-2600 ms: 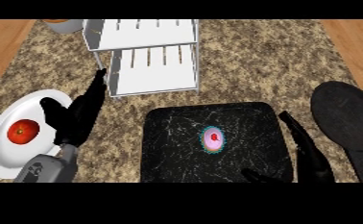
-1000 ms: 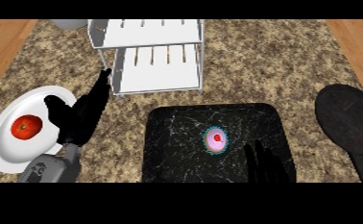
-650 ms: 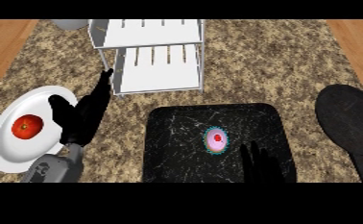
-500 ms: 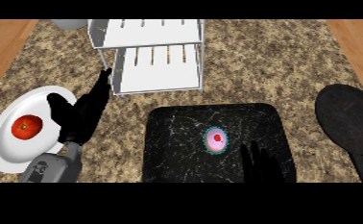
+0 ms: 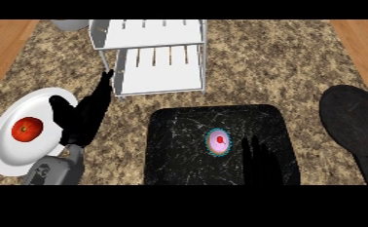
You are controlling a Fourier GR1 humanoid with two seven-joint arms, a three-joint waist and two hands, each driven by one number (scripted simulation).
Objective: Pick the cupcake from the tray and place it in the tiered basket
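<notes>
While the speckled brown counter point(image 5: 287, 65) is filling most of the view, strips of wood point(image 5: 14, 36) are showing at its far corners. A black tray point(image 5: 179, 138) is sitting near the front. The cupcake point(image 5: 219, 141) is standing upright on it, a little right of the middle. Only its round top is showing: pink icing, a red dot, a blue-green edge. Being round from above, it is not pointing any one way.

The white tiered basket point(image 5: 155, 70) is standing behind the tray. The right hand point(image 5: 260, 162) is hovering over the tray, just right of the cupcake. Its dark fingers are blending into the black tray and are hard to see, but they are looking straight and holding nothing.

The left hand point(image 5: 84, 116) is resting between a white plate point(image 5: 22, 158) and the basket, fingers straight, holding nothing, and it is hiding part of the plate's edge. A red fruit point(image 5: 27, 129) is lying on the plate. A big dark shape point(image 5: 348, 123) is being cut off at the right edge, and a grey bowl point(image 5: 72, 24) at the top.
</notes>
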